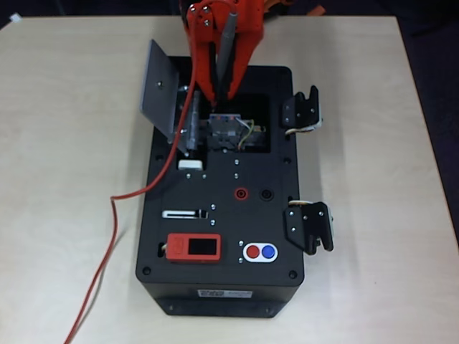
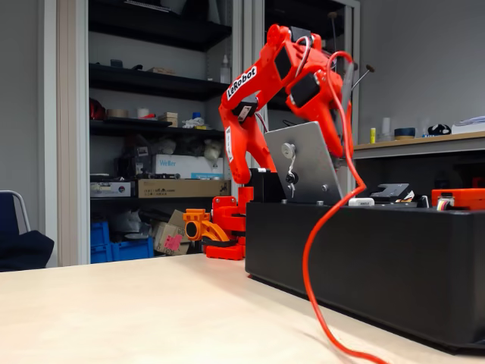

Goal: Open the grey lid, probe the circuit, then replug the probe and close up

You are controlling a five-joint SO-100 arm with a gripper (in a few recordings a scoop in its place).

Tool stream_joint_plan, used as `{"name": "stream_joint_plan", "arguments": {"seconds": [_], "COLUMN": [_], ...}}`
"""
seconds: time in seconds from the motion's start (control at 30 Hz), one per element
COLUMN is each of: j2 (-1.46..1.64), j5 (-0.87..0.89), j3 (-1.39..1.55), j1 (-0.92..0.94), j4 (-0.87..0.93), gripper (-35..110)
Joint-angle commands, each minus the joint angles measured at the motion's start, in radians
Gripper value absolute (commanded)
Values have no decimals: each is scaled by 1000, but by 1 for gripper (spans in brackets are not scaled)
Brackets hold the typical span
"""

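Red wire [image 1: 107, 236] trails nearest us across the tabletop [image 1: 64, 143], then climbs toward the black box [image 1: 222, 287]. Left of the recess, the grey lid [image 1: 159, 89] stands swung up on its hinge, clear of the opening. Over the opening, the hand [image 1: 224, 97] is clamped on the probe [image 1: 228, 43], held upright so its tip points down at the circuit [image 1: 228, 132]. Probing looks like the step underway; contact I can't confirm.

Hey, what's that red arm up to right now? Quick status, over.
Gripper shut on probe, tip down at the circuit. Grey lid swung open. Red wire trails across box, nothing blocking.
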Motion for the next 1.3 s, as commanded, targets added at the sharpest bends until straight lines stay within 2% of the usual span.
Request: {"name": "stream_joint_plan", "arguments": {"seconds": [0.0, 1.27], "j2": [49, 120], "j5": [-8, 9], "j3": [20, 190], "j1": [-6, -18], "j4": [-17, -135], "gripper": [0, 0]}}
